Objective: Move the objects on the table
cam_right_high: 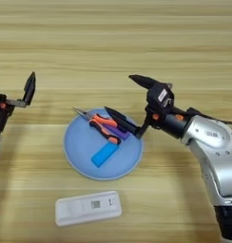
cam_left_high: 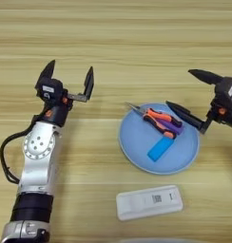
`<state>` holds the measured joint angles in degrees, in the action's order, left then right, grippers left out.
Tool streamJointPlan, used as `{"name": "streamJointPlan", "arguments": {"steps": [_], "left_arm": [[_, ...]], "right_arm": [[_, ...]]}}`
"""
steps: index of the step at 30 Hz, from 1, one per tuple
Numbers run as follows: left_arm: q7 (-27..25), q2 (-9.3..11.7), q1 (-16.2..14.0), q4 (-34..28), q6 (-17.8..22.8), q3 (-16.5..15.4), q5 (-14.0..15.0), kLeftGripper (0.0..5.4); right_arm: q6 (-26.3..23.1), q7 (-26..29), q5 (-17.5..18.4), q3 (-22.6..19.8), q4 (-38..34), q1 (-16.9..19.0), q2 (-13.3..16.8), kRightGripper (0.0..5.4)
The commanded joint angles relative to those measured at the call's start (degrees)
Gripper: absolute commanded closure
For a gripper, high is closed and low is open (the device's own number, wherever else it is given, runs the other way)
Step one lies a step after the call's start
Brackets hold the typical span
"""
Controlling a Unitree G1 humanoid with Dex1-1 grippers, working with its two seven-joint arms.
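**Pliers on plate, white device not yet moved**

Left eye view: left gripper (cam_left_high: 69,79) is spread wide and empty, moving over bare table (cam_left_high: 137,42) well left of the light-blue plate (cam_left_high: 137,152). Needle-nose pliers (cam_left_high: 156,119) lie on the plate, orange-and-black handles toward the right rim, tips pointing upper left. A small blue block (cam_left_high: 159,149) lies on the plate just below them, and a bit of purple item (cam_left_high: 177,126) shows under the handles. White rectangular device (cam_left_high: 149,202) with QR-like label lies flat on the table just below the plate, not touching it. Right gripper (cam_left_high: 188,97) is at the plate's right rim, partly cut off.

Right eye view: right gripper is opened wide, holding nothing; lower finger's tip is raised well above the pliers' handles, upper finger is raised clear over the table.

Progress, judged: pliers look placed; white device is probably what's left, nearer to the right arm.
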<state>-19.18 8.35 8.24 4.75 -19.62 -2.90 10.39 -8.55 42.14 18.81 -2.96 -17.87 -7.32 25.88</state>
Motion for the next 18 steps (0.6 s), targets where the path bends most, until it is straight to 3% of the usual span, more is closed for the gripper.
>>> {"name": "streamJointPlan", "arguments": {"steps": [1, 8, 10, 14, 18], "left_arm": [[-7.1, 2.8, -3.4, -6.9, 3.8, 3.6, 3.7, 0.00], [-18.1, 8.6, -8.1, -16.2, 10.0, 7.3, 9.7, 0.00], [-21.8, 10.8, -9.6, -18.5, 12.8, 7.9, 12.5, 0.00], [-29.7, 16.4, -13.0, -21.5, 15.7, 10.0, 14.1, 0.00], [-36.8, 20.8, -15.4, -22.3, 19.9, 11.9, 17.0, 0.00]], "right_arm": [[2.6, -5.6, 0.3, -2.7, 0.6, -0.3, -3.4, 0.02], [7.9, -16.4, -2.9, -5.0, 3.0, -2.4, -9.0, 0.02], [9.5, -19.2, -4.4, -5.4, 4.3, -3.0, -9.9, 0.02], [13.3, -24.3, -8.8, -5.6, 7.0, -4.0, -11.1, 0.02], [13.5, -28.9, -8.6, -7.6, 9.6, -5.5, -12.7, 0.02]]}}
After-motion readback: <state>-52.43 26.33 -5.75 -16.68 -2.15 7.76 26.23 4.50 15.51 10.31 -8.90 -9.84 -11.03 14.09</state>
